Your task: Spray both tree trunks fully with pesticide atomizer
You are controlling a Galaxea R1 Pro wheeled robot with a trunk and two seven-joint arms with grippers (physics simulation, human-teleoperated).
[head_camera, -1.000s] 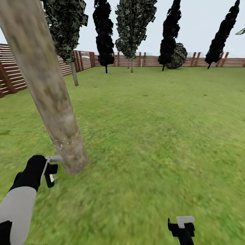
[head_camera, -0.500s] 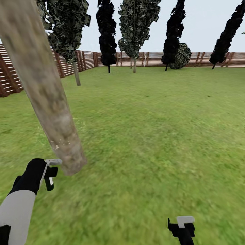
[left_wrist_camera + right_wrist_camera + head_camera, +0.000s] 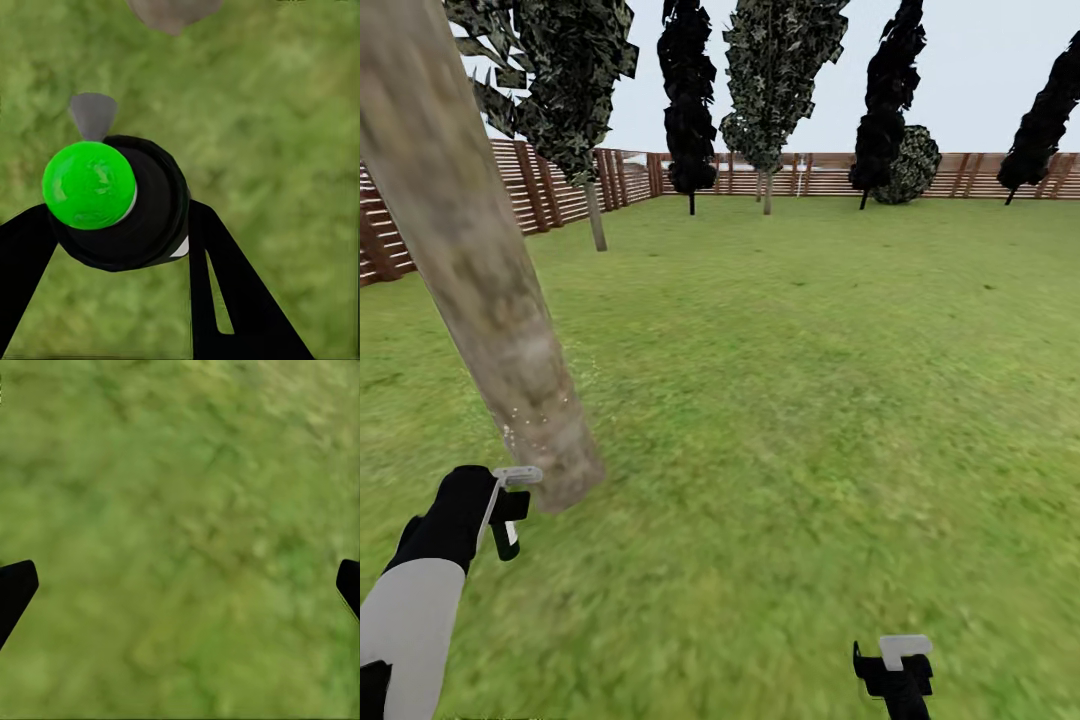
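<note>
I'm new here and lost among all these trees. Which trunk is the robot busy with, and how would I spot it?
Start from the brown slatted fence along the lawn's left side. Nearer than it, just beyond the left hand, rises the trunk. It is thick, bare and blotchy grey-brown with pale specks low down, while the other trees by the fence have thin stems and dark foliage.

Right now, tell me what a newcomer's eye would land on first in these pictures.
First, the thick tree trunk of mottled grey-brown bark, slanting across the left of the head view down into the grass. Next, the left gripper beside the trunk's base, shut on the pesticide atomizer, whose bright green cap stands out in the left wrist view. Behind, dark narrow trees line the brown fence.
</note>
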